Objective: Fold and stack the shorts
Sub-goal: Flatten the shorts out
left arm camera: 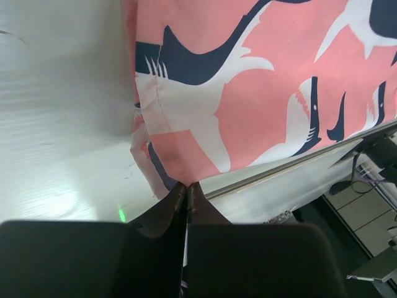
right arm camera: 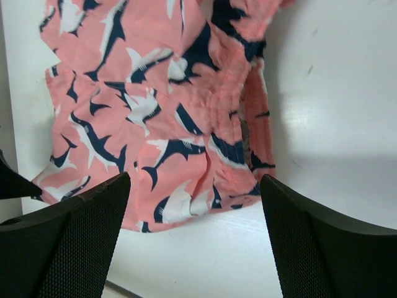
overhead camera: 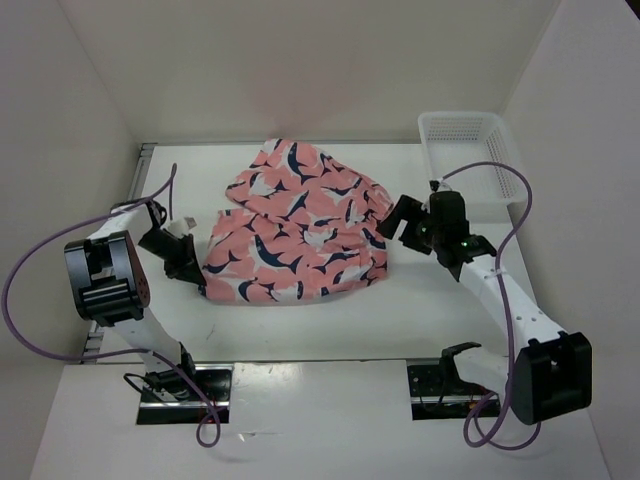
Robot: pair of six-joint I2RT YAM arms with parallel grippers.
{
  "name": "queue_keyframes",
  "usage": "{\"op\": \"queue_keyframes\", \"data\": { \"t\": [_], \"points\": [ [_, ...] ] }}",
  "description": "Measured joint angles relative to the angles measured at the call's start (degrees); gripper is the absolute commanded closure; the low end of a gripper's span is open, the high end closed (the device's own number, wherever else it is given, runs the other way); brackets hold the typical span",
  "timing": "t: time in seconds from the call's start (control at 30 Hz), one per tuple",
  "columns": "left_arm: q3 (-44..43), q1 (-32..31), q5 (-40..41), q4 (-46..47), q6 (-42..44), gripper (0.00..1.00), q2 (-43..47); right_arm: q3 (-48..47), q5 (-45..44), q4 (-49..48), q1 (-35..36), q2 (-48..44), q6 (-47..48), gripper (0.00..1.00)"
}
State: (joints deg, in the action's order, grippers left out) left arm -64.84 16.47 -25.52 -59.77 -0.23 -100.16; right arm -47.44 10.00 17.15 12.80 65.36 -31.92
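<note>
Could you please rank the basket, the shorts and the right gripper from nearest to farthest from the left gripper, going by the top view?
1. Shorts, in the middle of the table; their near left corner meets the left gripper.
2. Right gripper, open at the right edge of the shorts.
3. Basket, in the far right corner.

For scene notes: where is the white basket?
Top view: the basket sits at the table's far right corner, beyond the right gripper, right of the shorts.
</note>
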Motion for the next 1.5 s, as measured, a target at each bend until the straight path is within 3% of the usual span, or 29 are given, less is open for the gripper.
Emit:
{"op": "queue_keyframes", "data": {
  "t": [0.1,0.3,0.4,0.6,0.8,0.93,0.97,1.0,1.17,1.3,1.33,1.37,1.4,1.43,1.5],
  "points": [
    [-0.3,0.9,-0.3,0.0,0.0,1.00,0.0,2.9,-1.0,1.3,1.8,-0.6,-4.0,0.12],
    [1.3,0.9,-0.8,0.5,0.0,1.00,0.1,9.7,-3.6,3.7,12.8,2.8,-12.9,0.19],
    [2.7,0.9,-0.7,0.7,0.0,0.99,0.3,12.5,-6.7,3.5,13.1,3.0,-16.1,0.28],
    [3.6,0.9,-0.3,1.5,0.0,0.99,0.7,13.9,-12.5,-0.5,13.2,4.0,-19.3,0.30],
    [3.7,0.9,1.1,2.2,0.0,0.99,2.3,13.4,-14.9,-6.8,13.2,11.1,-21.2,0.39],
    [3.7,0.9,1.4,2.4,0.0,0.99,2.6,9.2,-14.3,-8.7,13.2,20.0,-21.4,0.77],
    [3.7,0.9,1.4,2.4,0.0,0.99,2.6,7.9,-13.8,-9.4,13.2,21.7,-21.4,0.93],
    [3.7,0.9,1.5,2.3,0.0,0.99,2.6,7.1,-13.7,-9.6,13.2,23.0,-21.2,0.99],
    [3.7,0.9,2.3,-1.1,0.0,1.00,5.5,7.0,-13.6,-4.7,13.2,19.7,-21.2,1.00],
    [2.8,0.9,3.1,-8.2,0.0,0.99,11.8,6.9,-13.2,3.7,13.2,6.9,-20.5,1.00],
    [2.7,0.8,4.0,-9.1,0.0,0.96,13.8,6.6,-12.4,5.6,13.2,3.3,-20.1,1.00],
    [2.7,0.6,5.0,-9.9,0.0,0.79,15.7,6.0,-11.4,7.3,13.2,0.5,-19.9,1.00],
    [2.7,0.4,6.0,-10.8,0.0,0.70,17.3,5.2,-10.4,9.0,13.2,-1.8,-19.5,0.68],
    [2.7,0.2,6.8,-11.4,0.3,0.64,18.2,4.6,-9.6,10.4,13.2,-3.1,-19.5,0.52],
    [2.7,0.0,8.0,-12.5,0.2,0.53,19.3,3.8,-7.5,13.1,13.2,-4.1,-18.6,0.41]
  ]
}}
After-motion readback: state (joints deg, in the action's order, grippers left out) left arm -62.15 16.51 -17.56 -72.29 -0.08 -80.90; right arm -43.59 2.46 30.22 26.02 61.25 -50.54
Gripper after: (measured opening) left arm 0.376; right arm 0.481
